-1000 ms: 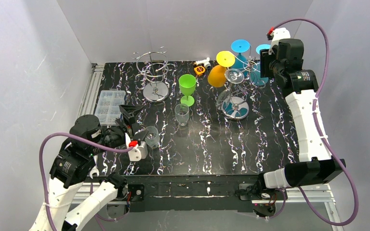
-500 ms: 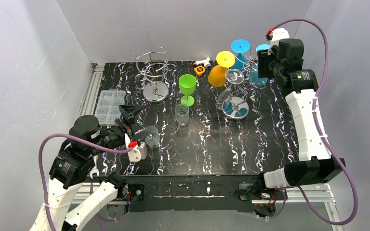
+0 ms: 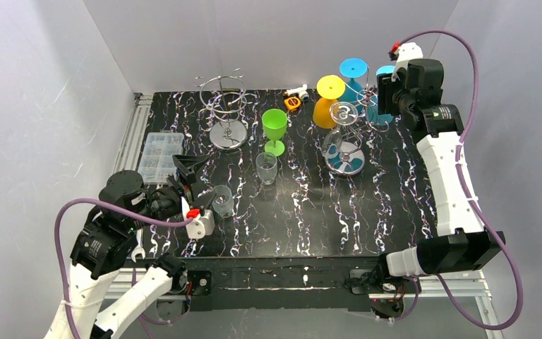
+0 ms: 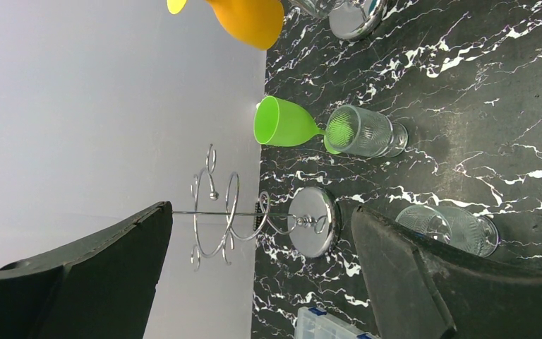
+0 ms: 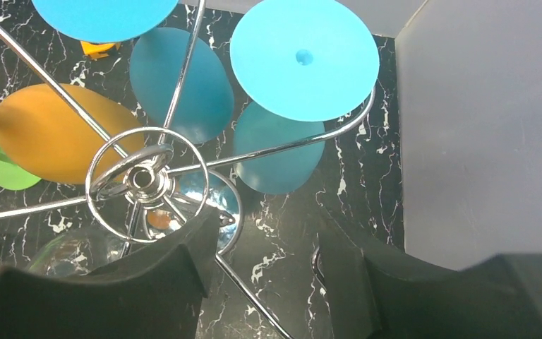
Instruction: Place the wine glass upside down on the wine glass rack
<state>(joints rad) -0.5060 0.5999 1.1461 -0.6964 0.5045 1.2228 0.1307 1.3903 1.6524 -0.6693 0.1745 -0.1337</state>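
Observation:
An empty chrome rack (image 3: 224, 113) stands at the back left; it also shows in the left wrist view (image 4: 254, 219). A second rack (image 3: 346, 145) at the back right carries upside-down glasses: orange (image 3: 324, 111), blue (image 3: 353, 70), light blue (image 5: 303, 56) and clear (image 3: 342, 113). A green wine glass (image 3: 274, 127) stands upright mid-table, with a clear glass (image 3: 266, 168) in front of it. Another clear glass (image 3: 221, 200) stands by my left gripper (image 3: 197, 180), which is open and empty. My right gripper (image 5: 265, 268) is open and empty, just right of the full rack's hub (image 5: 141, 176).
A clear organiser box (image 3: 159, 155) sits at the left table edge. A small orange and white item (image 3: 294, 99) lies at the back. White walls close in the back and both sides. The right rack's wire arms (image 5: 282, 145) run between my right fingers.
My right gripper has shifted slightly left beside the full rack, and the hanging orange and clear glasses have swung a little. The left arm has barely moved.

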